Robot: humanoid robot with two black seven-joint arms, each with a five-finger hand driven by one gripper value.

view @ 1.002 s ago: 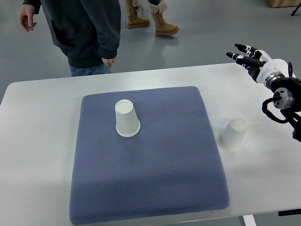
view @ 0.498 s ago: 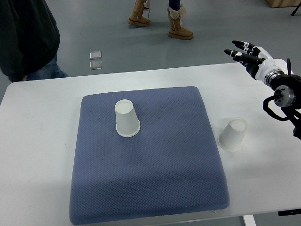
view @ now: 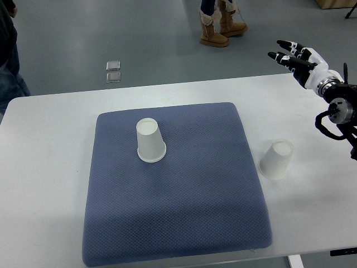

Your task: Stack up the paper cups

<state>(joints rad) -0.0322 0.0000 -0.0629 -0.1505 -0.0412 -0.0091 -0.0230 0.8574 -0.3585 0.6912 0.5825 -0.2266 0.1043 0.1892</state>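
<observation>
Two white paper cups stand upside down. One cup (view: 150,140) sits on the blue-grey mat (view: 178,206), towards its upper left. The other cup (view: 276,159) rests on the bare white table (view: 50,167), just off the mat's right edge. My right hand (view: 297,57) hovers at the far right, above the table's back edge, well up and right of the second cup. Its fingers are spread and hold nothing. The left arm does not show.
A person in dark clothes (view: 8,50) stands at the far left edge behind the table. Another person's brown boots (view: 220,25) are on the floor at the top. Two small square plates (view: 113,71) lie on the floor behind the table.
My right hand has drifted slightly up and to the right. The person in dark clothes has walked off to the left. The boots have moved right. Both cups stay put.
</observation>
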